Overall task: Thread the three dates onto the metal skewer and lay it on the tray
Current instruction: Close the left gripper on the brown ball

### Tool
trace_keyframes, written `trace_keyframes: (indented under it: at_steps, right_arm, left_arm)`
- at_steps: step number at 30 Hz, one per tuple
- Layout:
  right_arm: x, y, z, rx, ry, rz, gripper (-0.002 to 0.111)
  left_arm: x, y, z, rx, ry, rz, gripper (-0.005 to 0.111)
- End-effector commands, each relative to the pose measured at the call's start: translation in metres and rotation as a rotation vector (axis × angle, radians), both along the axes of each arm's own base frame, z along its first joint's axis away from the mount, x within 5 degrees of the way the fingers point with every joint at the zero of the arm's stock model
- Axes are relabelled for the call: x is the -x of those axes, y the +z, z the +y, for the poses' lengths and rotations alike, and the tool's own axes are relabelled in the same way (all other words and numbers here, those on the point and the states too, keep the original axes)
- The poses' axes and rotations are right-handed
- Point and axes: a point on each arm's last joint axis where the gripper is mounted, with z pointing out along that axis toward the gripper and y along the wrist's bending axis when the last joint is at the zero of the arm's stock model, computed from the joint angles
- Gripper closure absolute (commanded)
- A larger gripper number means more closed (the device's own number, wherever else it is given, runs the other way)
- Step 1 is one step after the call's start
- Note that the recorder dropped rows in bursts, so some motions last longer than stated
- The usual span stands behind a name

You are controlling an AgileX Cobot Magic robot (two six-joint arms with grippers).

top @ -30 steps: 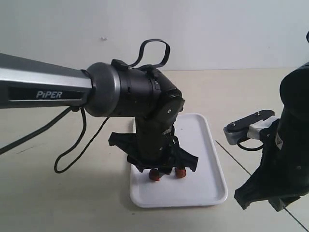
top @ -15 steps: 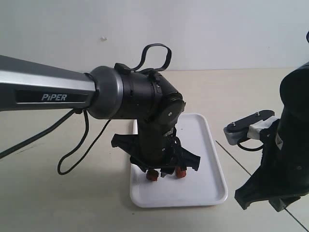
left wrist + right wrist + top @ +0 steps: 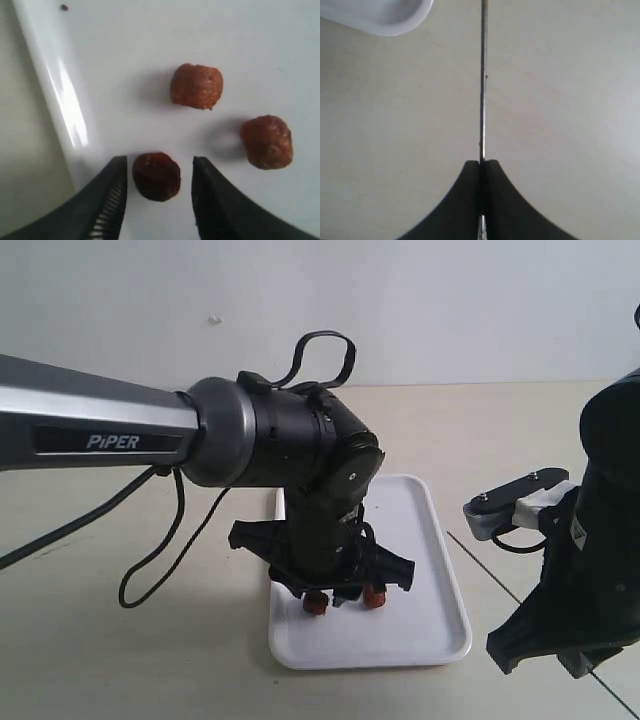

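Three reddish-brown dates lie on the white tray [image 3: 430,540]. My left gripper [image 3: 159,162] hangs low over the tray, open, with one date [image 3: 156,176] between its fingers and a gap on each side. The other two dates [image 3: 196,86] [image 3: 266,141] lie farther out on the tray. From the exterior view, two dates [image 3: 316,605] [image 3: 375,597] peek out beneath the left gripper [image 3: 345,592]. My right gripper [image 3: 481,162] is shut on the thin metal skewer [image 3: 482,80], which points straight out over the table past a tray corner [image 3: 385,17].
The left arm [image 3: 280,450] and its black cable loop [image 3: 150,560] reach over the tray's left side. The right arm [image 3: 590,570] stands at the right, beside the tray. The tabletop [image 3: 120,660] around them is pale beige.
The left arm has shifted slightly to the right and its gripper has come a little lower over the dates. The right arm has not moved.
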Motion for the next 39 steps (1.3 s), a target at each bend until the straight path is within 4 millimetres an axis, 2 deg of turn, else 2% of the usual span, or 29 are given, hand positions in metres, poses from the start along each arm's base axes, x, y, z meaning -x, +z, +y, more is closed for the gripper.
trace_keyframes:
  at_steps: [1,12,20,24,29,31,36,39]
  right_arm:
    - [-0.002,0.002,0.0,0.004,0.005,-0.007,0.108]
    - [-0.002,0.002,0.0,0.005,0.005,-0.006,0.108]
    - [-0.002,0.002,0.0,0.005,0.005,-0.006,0.108]
    - [-0.002,0.002,0.0,0.005,0.005,-0.006,0.108]
    - [-0.002,0.002,0.0,0.005,0.005,-0.006,0.108]
    - [-0.002,0.002,0.0,0.005,0.005,-0.006,0.108]
    - [-0.002,0.002,0.0,0.005,0.005,-0.006,0.108]
    - [-0.002,0.002,0.001,-0.001,0.001,-0.004,0.108]
  left_arm:
    - [0.001,-0.007,-0.001,-0.013,0.015,0.014,0.065]
    - [0.001,-0.014,0.0,-0.027,0.04,0.026,0.065]
    - [0.001,-0.026,0.0,-0.052,0.03,0.042,0.067]
    - [0.001,-0.026,0.0,-0.056,0.011,0.041,0.072]
    - [0.002,-0.026,0.001,-0.07,0.005,0.049,0.089]
    - [0.002,-0.026,0.001,-0.077,-0.01,0.052,0.091]
    - [0.002,-0.024,0.002,-0.082,-0.032,0.053,0.084]
    - [0.0,-0.011,0.004,-0.064,-0.048,0.034,0.08]
